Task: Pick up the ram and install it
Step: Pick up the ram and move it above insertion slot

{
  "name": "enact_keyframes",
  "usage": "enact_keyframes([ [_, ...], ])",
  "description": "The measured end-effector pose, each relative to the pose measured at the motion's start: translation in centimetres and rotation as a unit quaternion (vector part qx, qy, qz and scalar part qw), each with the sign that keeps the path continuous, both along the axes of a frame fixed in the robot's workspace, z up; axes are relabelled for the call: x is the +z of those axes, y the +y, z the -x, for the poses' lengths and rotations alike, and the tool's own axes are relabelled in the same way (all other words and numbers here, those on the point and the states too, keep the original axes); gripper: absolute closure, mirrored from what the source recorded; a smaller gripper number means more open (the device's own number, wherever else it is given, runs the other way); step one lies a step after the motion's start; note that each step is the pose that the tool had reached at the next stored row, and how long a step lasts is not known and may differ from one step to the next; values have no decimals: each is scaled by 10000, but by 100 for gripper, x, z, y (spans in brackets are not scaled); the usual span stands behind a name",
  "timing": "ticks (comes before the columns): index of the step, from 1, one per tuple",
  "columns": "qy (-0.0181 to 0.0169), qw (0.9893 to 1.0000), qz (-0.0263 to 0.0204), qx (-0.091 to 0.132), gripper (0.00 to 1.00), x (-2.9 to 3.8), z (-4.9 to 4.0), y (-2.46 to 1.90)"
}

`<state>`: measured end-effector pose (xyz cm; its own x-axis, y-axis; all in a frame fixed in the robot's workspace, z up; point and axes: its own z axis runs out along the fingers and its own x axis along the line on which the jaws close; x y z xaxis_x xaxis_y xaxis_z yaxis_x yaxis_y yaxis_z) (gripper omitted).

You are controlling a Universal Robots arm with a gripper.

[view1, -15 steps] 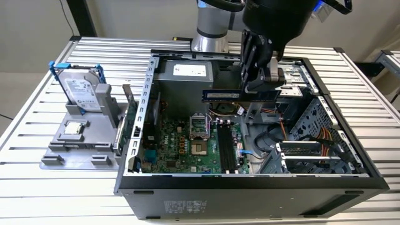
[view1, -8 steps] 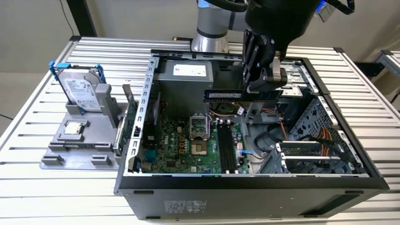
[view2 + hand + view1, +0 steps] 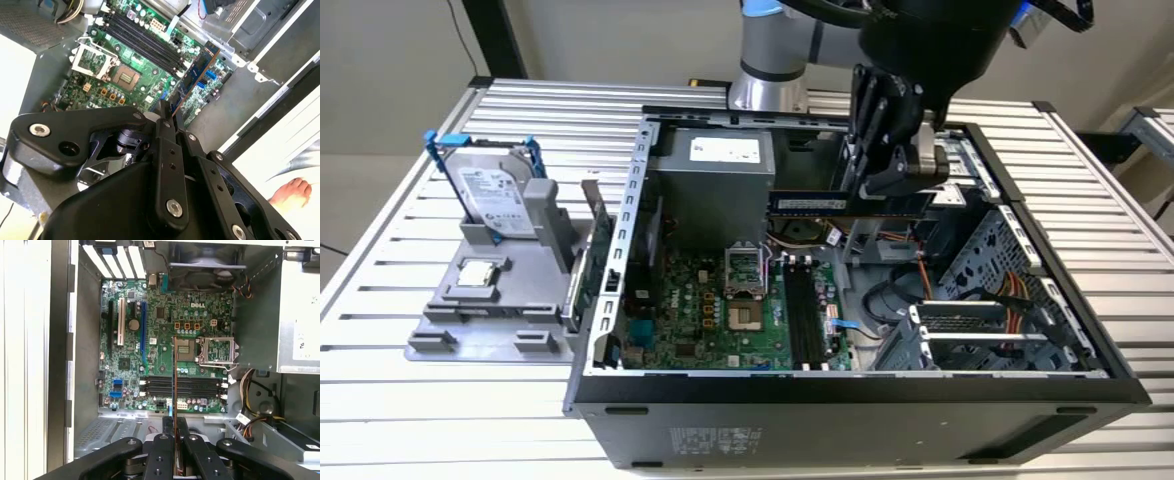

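My jaws are clamped on the ram (image 3: 821, 204), pinching its flat faces near the middle, so the stick juts out on both sides. I hold it on edge and about level, up in the air above the open computer case (image 3: 854, 395). It hangs above the motherboard (image 3: 720, 310) and touches nothing there. In the exterior view it hangs just right of the grey power supply (image 3: 714, 185).

In the first wrist view the ram (image 3: 174, 375) shows as a thin line from between my jaws. That line lies across the black memory slots (image 3: 182, 386) rather than along them. The open processor socket (image 3: 216, 350) sits just beside that line. In the second wrist view the ram (image 3: 200, 70) points away from my jaws over the green board, with the memory slots (image 3: 145, 37) off to one side of it.

Out on the slatted desk (image 3: 400, 420), at the exterior view's left and well apart from me, a grey holder (image 3: 480, 330) carries the hard drive (image 3: 494, 195). The drive stands upright in its blue frame. A small square silver chip (image 3: 480, 272) lies flat in front of it.
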<state>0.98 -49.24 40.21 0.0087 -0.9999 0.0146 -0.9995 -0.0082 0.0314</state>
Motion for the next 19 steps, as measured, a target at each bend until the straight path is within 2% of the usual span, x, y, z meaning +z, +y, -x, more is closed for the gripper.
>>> enact_keyframes([
  [3, 0, 10000, 0, -40, 100, 0, -48, 0],
  [11, 0, 9993, 0, -368, 100, 0, -65, 1],
  [19, 0, 9991, 0, -430, 100, 0, -66, 2],
])
